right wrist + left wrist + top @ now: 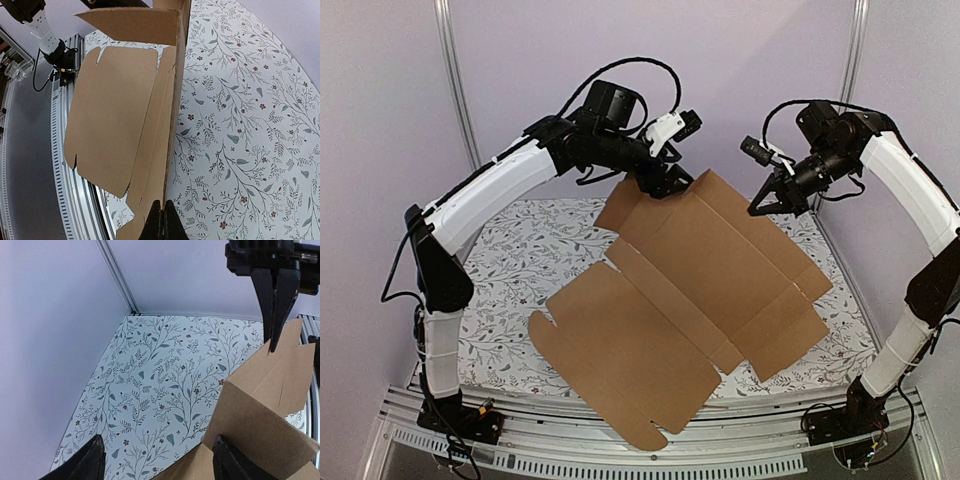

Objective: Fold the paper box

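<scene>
The paper box [690, 290] is a large brown die-cut cardboard sheet. Its near half lies flat on the floral cloth and its far panel is tilted up. My left gripper [665, 182] is at the raised far-left corner. In the left wrist view this gripper [160, 460] stands open, with a folded cardboard flap [260, 410] against its right finger [227, 462]. My right gripper [758, 208] is shut, its tip touching the far-right edge of the raised panel. In its own view the shut gripper [163, 220] meets the upright cardboard edge [172, 125].
A floral cloth [520, 250] covers the table. A slotted metal rail [620, 440] runs along the near edge, and the sheet's near corner hangs over it. Lilac walls and a vertical post [455, 80] close off the back and sides.
</scene>
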You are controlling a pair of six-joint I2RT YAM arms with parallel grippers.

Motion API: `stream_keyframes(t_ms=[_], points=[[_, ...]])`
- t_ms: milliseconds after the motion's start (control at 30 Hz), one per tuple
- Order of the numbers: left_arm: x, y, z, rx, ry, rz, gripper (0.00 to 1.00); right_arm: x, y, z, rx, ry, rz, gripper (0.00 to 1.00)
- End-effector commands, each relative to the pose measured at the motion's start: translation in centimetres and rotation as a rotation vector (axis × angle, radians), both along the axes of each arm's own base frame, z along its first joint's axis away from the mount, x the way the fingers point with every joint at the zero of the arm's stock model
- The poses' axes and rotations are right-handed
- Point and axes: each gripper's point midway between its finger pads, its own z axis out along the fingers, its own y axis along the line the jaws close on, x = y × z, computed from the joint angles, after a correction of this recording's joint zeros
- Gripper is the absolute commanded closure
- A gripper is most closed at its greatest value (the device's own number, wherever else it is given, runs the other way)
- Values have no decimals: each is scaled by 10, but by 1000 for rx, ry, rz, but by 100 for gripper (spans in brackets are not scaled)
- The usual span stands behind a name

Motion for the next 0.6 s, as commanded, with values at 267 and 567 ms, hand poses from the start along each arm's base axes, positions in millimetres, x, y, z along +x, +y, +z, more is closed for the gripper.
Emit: stream_keyframes(t_ms=[267,567], points=[[-68,-25,3,-16,52,-278,34,-34,14,2,41,56,124,100],[-86,-30,3,-36,65,-375,44,-61,21,6,43,3,241,100]])
